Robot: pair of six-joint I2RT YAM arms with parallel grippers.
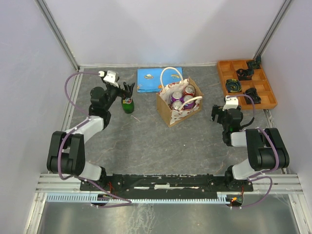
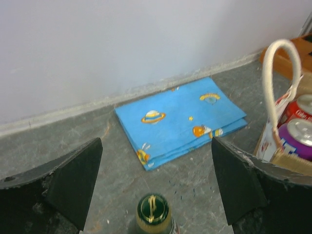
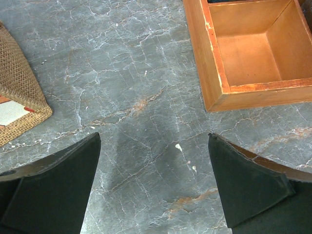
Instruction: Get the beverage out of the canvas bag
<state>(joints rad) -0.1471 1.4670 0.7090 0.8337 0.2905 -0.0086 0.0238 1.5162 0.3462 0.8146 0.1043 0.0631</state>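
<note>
Our left gripper [image 1: 127, 89] stands wide apart, empty, above the green bottle [image 1: 127, 105], upright on the bench [image 1: 146, 141] left of the canvas bag [image 1: 170, 115] near the back edge; cans [image 1: 181, 97] sit inside; right gripper [image 3: 155, 139] gapes empty.

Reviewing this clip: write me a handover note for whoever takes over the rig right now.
Left gripper: open above the green bottle, not gripping it.
Right gripper: open, empty, over the table between the canvas bag and the wooden tray.
Done: the green bottle stands upright left of the bag, so that drink is out.
Left: retract; soda cans sit in the bag, possibly next.
</note>
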